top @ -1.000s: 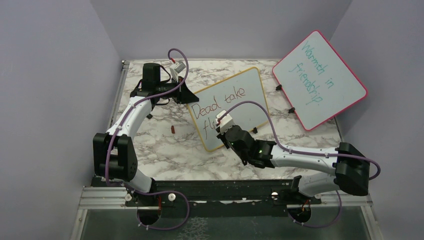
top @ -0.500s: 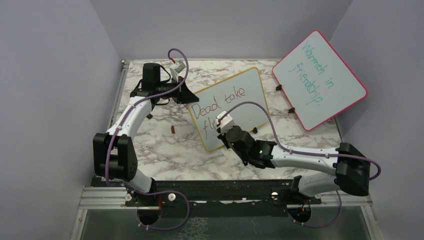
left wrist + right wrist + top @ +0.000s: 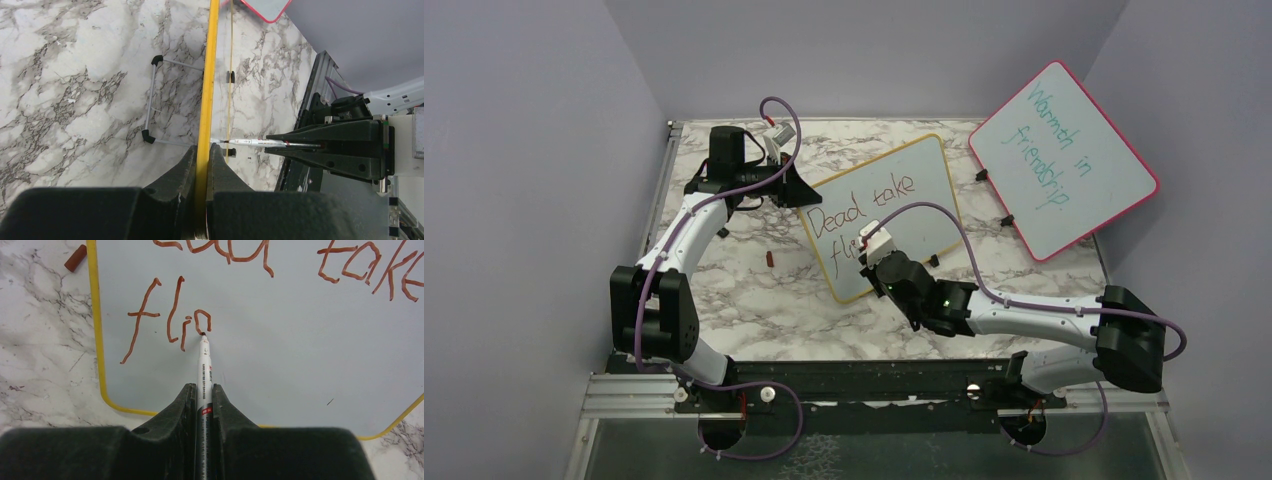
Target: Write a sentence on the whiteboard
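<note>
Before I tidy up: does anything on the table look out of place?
A small red-brown cap lies loose on the marble left of the whiteboard, probably the marker's. Nothing else stands out.

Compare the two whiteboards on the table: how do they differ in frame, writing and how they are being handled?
The yellow-framed whiteboard carries reddish-brown writing, unfinished; the pink-framed board has finished teal writing. The left gripper clamps the yellow frame's edge and the right gripper holds a marker with its tip at the last letter; nothing touches the pink board, which sits farther right. Both are white, rounded-cornered and propped on small black feet.
</note>
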Action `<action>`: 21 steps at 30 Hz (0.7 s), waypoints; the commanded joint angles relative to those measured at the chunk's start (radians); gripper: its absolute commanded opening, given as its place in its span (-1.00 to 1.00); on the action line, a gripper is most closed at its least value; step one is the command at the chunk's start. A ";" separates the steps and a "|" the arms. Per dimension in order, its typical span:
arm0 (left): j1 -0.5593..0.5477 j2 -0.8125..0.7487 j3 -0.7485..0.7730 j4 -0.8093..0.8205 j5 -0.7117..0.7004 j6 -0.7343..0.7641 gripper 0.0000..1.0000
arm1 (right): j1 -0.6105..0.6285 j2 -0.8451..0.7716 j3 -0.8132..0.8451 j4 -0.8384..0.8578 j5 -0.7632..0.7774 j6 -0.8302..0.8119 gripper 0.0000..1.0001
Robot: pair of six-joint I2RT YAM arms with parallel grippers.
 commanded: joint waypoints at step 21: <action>0.017 0.051 -0.016 -0.051 -0.226 0.083 -1.00 | -0.034 0.001 0.003 0.014 0.002 -0.030 -0.99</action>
